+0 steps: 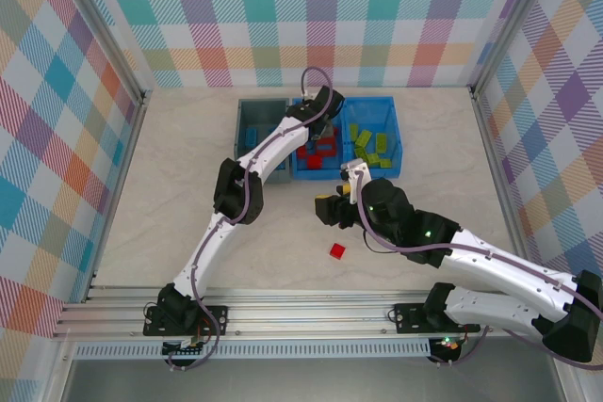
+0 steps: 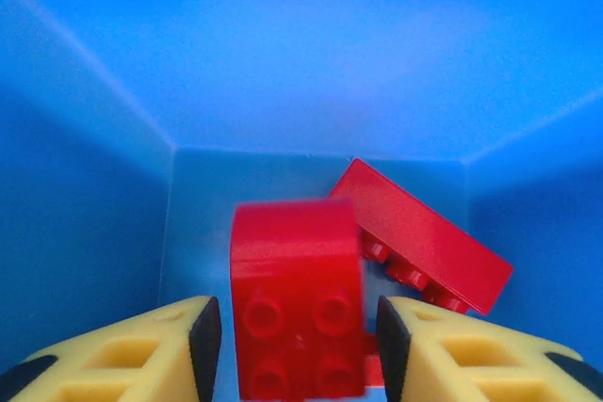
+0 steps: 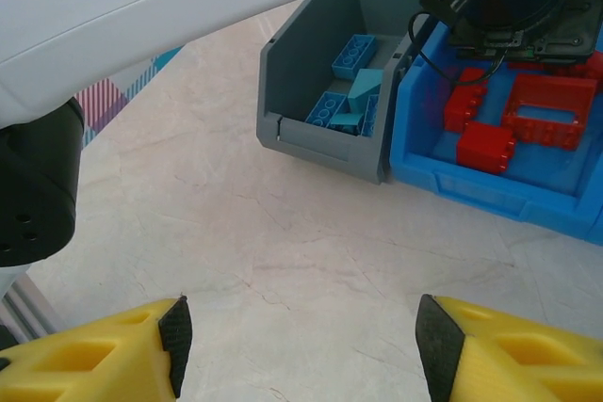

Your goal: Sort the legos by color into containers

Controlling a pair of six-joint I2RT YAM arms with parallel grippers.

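My left gripper (image 1: 317, 129) hangs inside the left compartment of the blue bin (image 1: 396, 129). Its jaws (image 2: 297, 350) are open, with a gap on each side of a blurred red lego (image 2: 297, 303) between them. Another red lego (image 2: 424, 242) lies tilted behind it on the bin floor. More red legos, one an open frame (image 3: 551, 110), lie in that compartment. Lime green legos (image 1: 372, 143) fill the right compartment. Light blue legos (image 3: 349, 91) sit in the grey bin (image 1: 247, 129). One red lego (image 1: 337, 250) lies on the table. My right gripper (image 1: 328, 207) stands open over bare table (image 3: 297, 336).
The left arm (image 1: 250, 181) stretches diagonally from its base to the bins and crosses the top of the right wrist view. The grey bin (image 3: 320, 143) and blue bin (image 3: 490, 190) stand side by side at the back. Checked walls enclose the table (image 1: 170, 195).
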